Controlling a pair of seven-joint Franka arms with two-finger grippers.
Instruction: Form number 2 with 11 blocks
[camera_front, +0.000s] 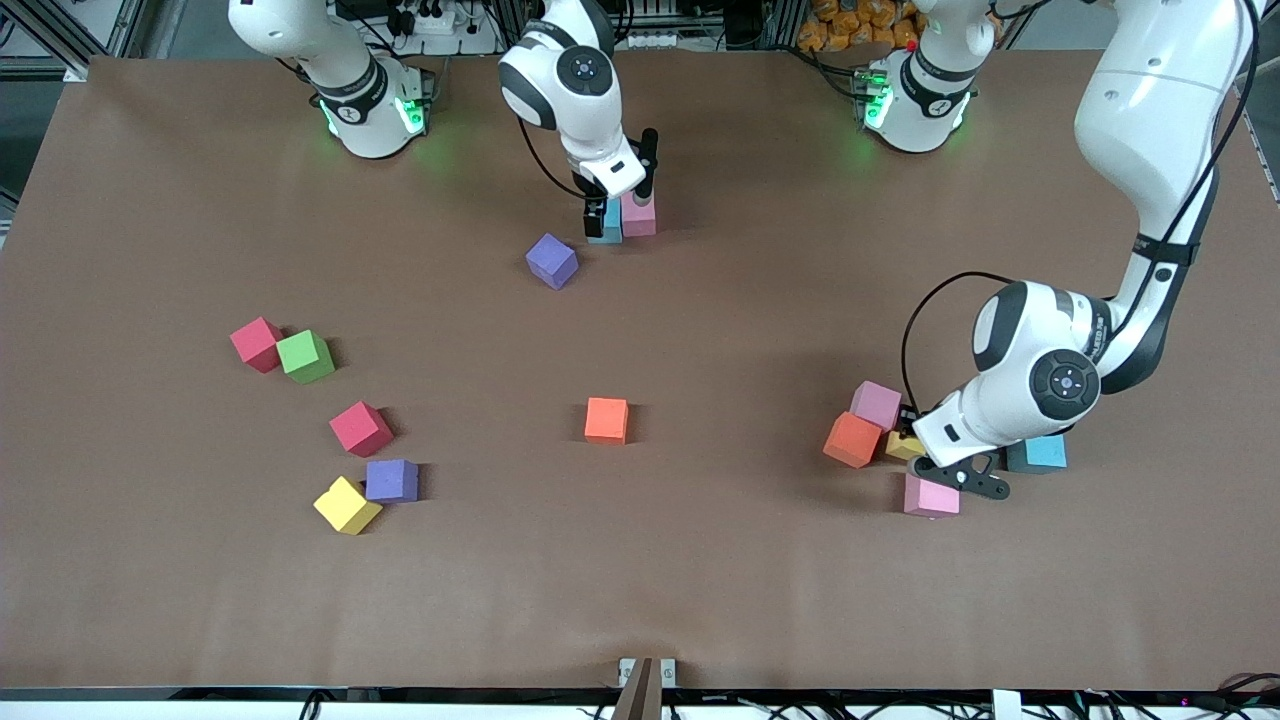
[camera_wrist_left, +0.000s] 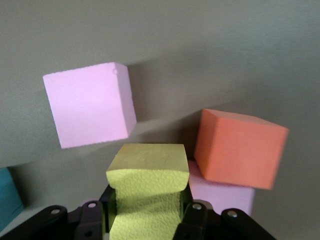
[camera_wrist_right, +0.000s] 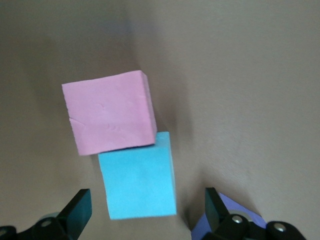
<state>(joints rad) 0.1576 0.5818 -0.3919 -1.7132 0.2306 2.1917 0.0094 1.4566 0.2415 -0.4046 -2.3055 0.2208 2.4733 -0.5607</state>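
Closest to the front camera: loose blocks at the right arm's end, yellow (camera_front: 346, 505), purple (camera_front: 392, 481), two reds. Middle of the table, a lone orange block (camera_front: 606, 420). At the left arm's end, left gripper (camera_front: 917, 447) clamped on a yellow block (camera_wrist_left: 148, 192), squeezed hard, amid pink and orange neighbours. Farthest back, right gripper (camera_front: 622, 214) jaws apart above a blue block (camera_wrist_right: 138, 177) touching a pink block (camera_wrist_right: 110, 118). Probably early digit-building; next up, lifting yellow clear without nudging neighbours.
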